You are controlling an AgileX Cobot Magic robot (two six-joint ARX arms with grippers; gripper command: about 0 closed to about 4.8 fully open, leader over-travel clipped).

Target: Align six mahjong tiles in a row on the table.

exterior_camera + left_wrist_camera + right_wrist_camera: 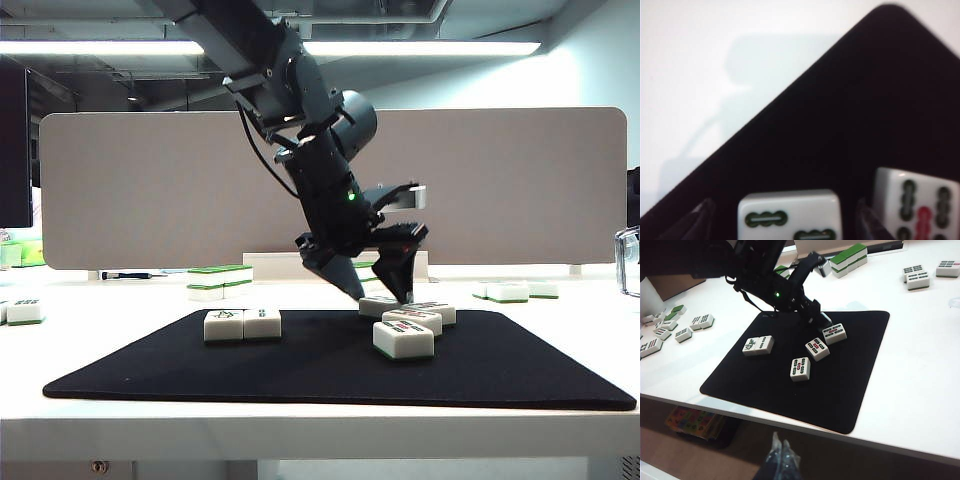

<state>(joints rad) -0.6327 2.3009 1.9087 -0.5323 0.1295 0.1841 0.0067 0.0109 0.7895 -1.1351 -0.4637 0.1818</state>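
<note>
A white bench [300,425] carries a black mat [790,385]. On the mat lie mahjong tiles: a touching pair [242,324] at nine o'clock, and a loose cluster of four [408,322] towards three o'clock. The left tool [378,292] points down at the cluster's farthest tile [790,216], jaws spread wide either side of it, not pinching. The right tool [780,452] hangs off the bench's near edge, fingers pressed together, holding nothing.

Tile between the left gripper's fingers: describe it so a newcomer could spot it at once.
Find the black mat on the white table. At its far right part the left gripper points down, open, astride one white tile. It is the farthest back of four loose tiles there; the left wrist view shows green bars on its face.
</note>
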